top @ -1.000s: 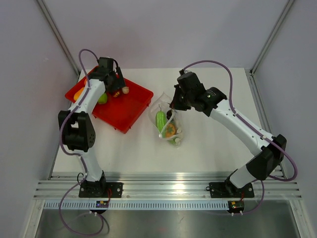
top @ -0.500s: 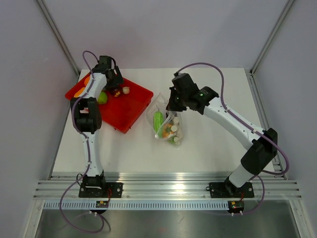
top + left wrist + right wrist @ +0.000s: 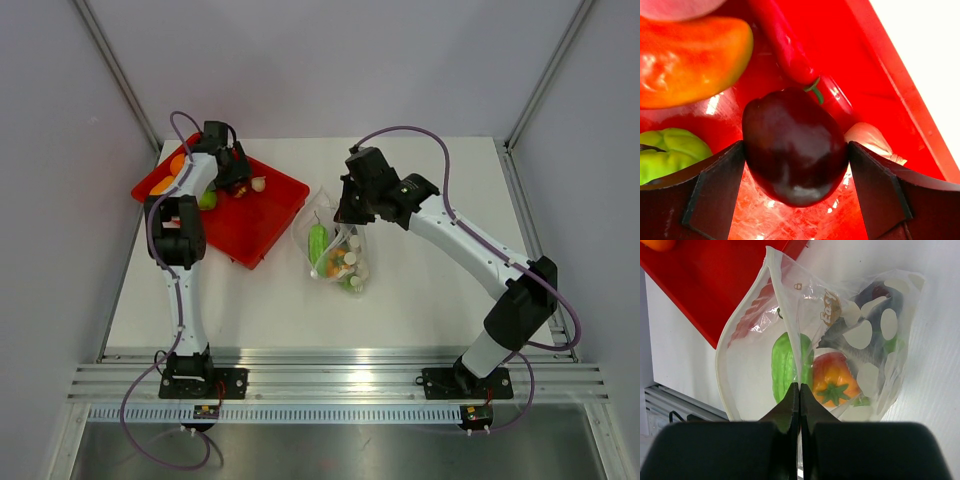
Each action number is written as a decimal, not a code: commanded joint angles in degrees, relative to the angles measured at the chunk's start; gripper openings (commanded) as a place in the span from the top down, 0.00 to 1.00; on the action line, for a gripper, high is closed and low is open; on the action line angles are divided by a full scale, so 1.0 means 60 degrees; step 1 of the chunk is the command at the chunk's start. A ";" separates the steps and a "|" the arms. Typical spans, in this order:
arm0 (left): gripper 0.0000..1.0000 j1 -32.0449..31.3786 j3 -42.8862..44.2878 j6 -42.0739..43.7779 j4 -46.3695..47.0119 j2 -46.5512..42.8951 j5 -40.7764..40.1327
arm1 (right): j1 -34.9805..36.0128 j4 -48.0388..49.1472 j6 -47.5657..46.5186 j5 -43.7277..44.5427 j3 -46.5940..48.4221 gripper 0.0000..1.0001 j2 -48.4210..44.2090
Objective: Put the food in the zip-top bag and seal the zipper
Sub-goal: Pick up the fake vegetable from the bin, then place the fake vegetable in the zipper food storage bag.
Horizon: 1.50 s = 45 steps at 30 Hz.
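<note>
A dark purple toy fruit (image 3: pixel 792 145) lies in the red tray (image 3: pixel 875 50). My left gripper (image 3: pixel 796 150) is open around it, with one finger close on each side. Around it in the tray lie an orange pepper (image 3: pixel 685 60), a red chilli (image 3: pixel 785 45), a green piece (image 3: pixel 670 150) and a garlic bulb (image 3: pixel 870 140). My right gripper (image 3: pixel 799 386) is shut on the edge of the zip-top bag (image 3: pixel 860 310) and holds it up, mouth agape. The zipper (image 3: pixel 725 355) runs along the whitish mouth rim. Inside are a green cucumber (image 3: pixel 782 367) and an orange tomato-like piece (image 3: pixel 832 377).
From above, the tray (image 3: pixel 262 225) sits at the back left and the bag (image 3: pixel 335 250) at the table's middle, just right of it. The left gripper (image 3: pixel 238 178) is over the tray's far part. The right gripper (image 3: pixel 345 215) is at the bag's top. Walls stand close to the table's left, right and back.
The left arm has folded in and brought its open gripper down around the dark purple fruit. The right gripper has drawn the bag slightly to the left.
</note>
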 commanded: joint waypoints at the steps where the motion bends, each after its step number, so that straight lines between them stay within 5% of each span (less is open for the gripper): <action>1: 0.15 0.0004 -0.0457 -0.0074 -0.0044 -0.0460 0.0130 | 0.0081 0.0283 -0.0063 -0.0051 0.0379 1.00 -0.0025; 5: 0.18 0.0004 -0.0633 -0.0016 -0.0029 -0.0606 0.0145 | 0.0081 0.0268 -0.0019 -0.0022 0.0321 1.00 -0.0069; 9: 0.47 0.0004 -0.0984 0.0014 0.0029 -0.1147 0.0174 | 0.0081 0.0283 0.0025 -0.0051 0.0262 1.00 -0.0186; 12: 0.55 0.0004 -0.1409 0.0028 0.0161 -0.2066 0.0189 | 0.0081 0.0254 0.0040 0.0007 0.0189 1.00 -0.0303; 20: 0.62 -0.0259 -0.3078 0.0262 0.0103 -0.5437 0.0232 | 0.0081 0.0253 0.0069 0.0256 -0.0002 1.00 -0.0465; 29: 0.64 -0.2908 -0.4602 0.0425 -0.0761 -0.9025 0.0451 | 0.0081 0.0429 0.0274 0.0110 -0.0119 1.00 -0.0508; 35: 0.63 -0.4593 -0.5291 -0.0600 -0.0367 -0.9966 0.1989 | 0.0096 0.0444 0.0421 -0.0051 -0.0090 1.00 -0.0552; 45: 0.64 -0.5533 -0.5951 -0.1714 0.1274 -0.9411 0.3207 | 0.0125 0.0254 0.0567 -0.0095 -0.0148 1.00 -0.1225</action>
